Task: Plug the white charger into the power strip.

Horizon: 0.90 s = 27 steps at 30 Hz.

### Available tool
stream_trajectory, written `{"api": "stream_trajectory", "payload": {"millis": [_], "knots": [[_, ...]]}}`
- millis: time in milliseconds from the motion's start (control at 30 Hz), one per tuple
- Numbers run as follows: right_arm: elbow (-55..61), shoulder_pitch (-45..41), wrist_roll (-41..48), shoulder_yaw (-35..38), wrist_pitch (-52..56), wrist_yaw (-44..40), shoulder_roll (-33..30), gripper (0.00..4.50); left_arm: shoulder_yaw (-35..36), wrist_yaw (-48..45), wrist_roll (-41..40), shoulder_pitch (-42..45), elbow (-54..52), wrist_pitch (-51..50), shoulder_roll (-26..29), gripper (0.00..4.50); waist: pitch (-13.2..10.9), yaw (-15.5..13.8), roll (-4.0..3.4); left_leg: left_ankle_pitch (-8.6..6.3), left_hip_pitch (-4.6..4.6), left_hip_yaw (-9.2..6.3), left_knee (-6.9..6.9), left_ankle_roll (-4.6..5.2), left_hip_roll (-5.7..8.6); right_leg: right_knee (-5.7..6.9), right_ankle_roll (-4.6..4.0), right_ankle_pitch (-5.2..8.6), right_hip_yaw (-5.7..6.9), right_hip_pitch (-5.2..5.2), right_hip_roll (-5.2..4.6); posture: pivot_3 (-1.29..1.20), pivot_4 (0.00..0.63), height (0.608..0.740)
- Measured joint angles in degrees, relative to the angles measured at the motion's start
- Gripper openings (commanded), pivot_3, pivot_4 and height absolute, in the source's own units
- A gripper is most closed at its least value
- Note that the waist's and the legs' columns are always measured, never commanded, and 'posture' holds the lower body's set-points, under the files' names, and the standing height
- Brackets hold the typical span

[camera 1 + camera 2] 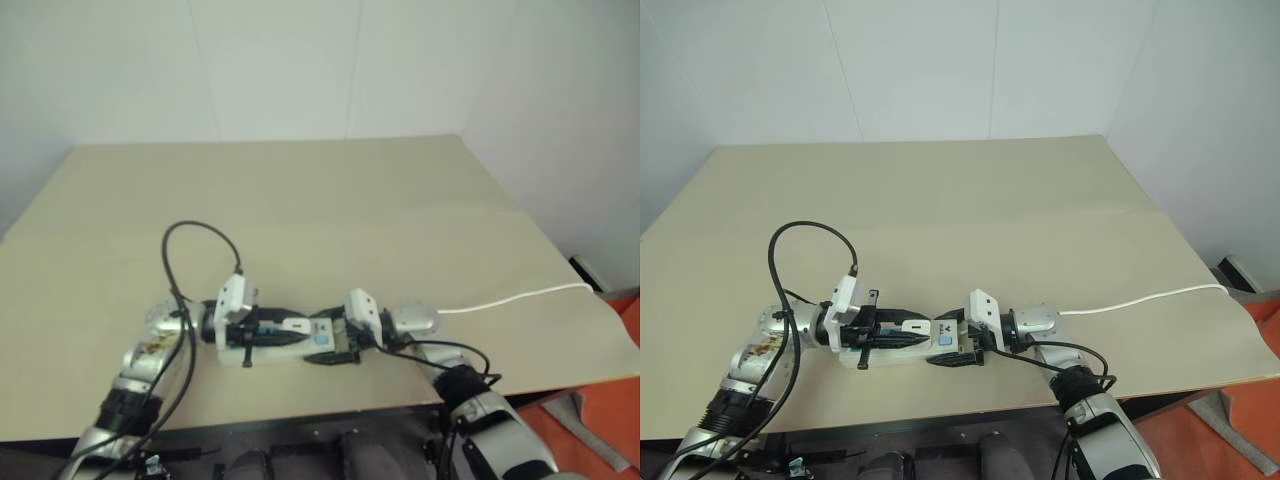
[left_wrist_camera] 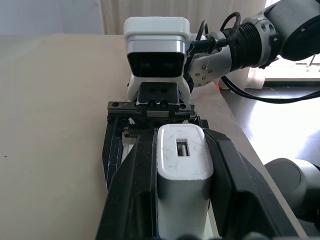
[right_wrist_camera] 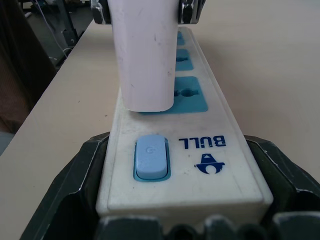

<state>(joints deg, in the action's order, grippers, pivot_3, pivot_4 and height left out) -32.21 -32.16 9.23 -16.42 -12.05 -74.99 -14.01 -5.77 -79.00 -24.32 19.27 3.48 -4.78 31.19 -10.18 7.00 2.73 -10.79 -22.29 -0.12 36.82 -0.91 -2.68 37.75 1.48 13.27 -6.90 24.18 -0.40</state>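
Near the front edge of the beige table (image 1: 940, 190) the two arms come in from opposite sides and meet, both lying low and almost level; the left gripper (image 1: 902, 330) points to the robot's right and its black fingers (image 2: 132, 185) are pressed against the two sides of the white charger (image 2: 182, 165), pinching it; the right gripper (image 1: 962, 352) points to the left and its fingers clasp the switch end of the power strip (image 3: 200, 130), one on each long side. The charger stands over the blue socket next to the switch (image 3: 150, 156), its lower end at the strip's face; whether it is fully seated, I cannot tell. The strip lies flat, with its long axis left to right along the table's front edge; its thin white cord (image 1: 1140, 298) runs away to the right edge. Behind the grippers the table top is wide and bare; in front, little room remains before the edge.
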Motion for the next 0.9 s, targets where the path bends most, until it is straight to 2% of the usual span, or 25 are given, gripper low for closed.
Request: {"api": "stream_trajectory", "payload": {"millis": [267, 900], "knots": [[0.0, 0.0, 0.0, -0.2, 0.0, 0.1, 0.0, 3.42, -0.7, -0.4, 0.1, -0.3, 2.7, 3.5, 0.2, 1.02, 0.0, 0.0, 0.00, 0.00, 0.03, 0.01, -0.03, 0.00, -0.01, 0.00, 0.00, 0.00, -0.01, -0.01, 0.00, 0.00, 0.150, 0.740], [0.1, -0.1, 0.0, -0.9, 0.1, 0.2, 0.1, 3.42, -0.9, 0.2, -0.3, -2.1, 1.3, 3.4, 2.0, 1.02, 0.0, 0.2, -0.01, 0.00, 0.21, 0.08, -0.31, 0.00, -0.04, -0.01, -0.20, 0.12, -0.05, -0.02, 0.02, 0.00, 0.150, 0.740]]}}
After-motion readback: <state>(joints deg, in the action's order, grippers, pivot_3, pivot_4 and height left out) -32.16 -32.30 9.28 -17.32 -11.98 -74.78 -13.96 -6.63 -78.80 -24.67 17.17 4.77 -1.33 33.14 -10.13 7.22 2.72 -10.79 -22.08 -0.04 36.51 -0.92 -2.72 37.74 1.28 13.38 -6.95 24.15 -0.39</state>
